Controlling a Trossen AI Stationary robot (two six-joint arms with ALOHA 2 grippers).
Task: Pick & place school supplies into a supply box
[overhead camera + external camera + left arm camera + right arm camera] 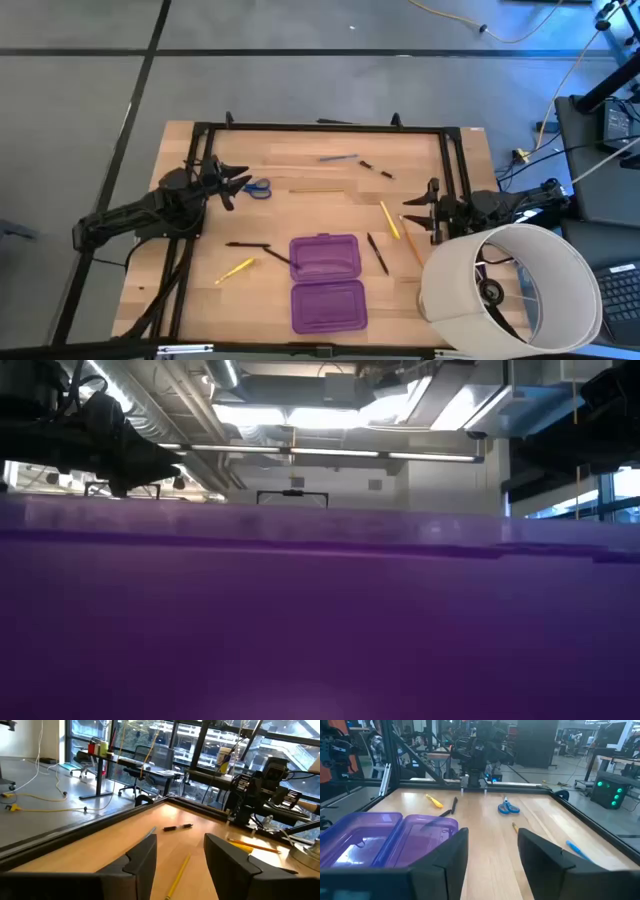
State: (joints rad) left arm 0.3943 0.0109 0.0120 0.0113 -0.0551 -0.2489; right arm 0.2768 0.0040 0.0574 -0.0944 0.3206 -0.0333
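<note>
The purple pencil case [327, 281] lies open on the wooden table [300, 215], near its front edge at the middle, its two halves side by side and nothing visible inside them. In the low view its translucent purple wall [320, 630] fills more than the lower half of the picture.

The left gripper [240, 183] hovers over the table's left side, fingers apart and holding nothing – its wrist view shows the two dark fingers [142, 862] with clear table between them. Just beside its tips lie the blue-handled scissors [258, 187]. A yellow pencil [177, 876] lies on the wood ahead of it, and farther off a black pen [177, 827].

The right gripper [425, 211] waits at the table's right side, beside the large white cylinder [510, 290], its fingers [451, 855] also spread and empty.

The supplies are scattered around the case, all outside it:
- a blue pen [338, 157] and a black pen [376, 170] near the far edge;
- a thin pencil [316, 190] at mid-table;
- a yellow pencil [389, 219] and another pencil [411, 242] close to the right gripper;
- a black pen [377, 254] just right of the case;
- a black pen [258, 250] and a short yellow marker-like piece [236, 269] to the case's left.
</note>
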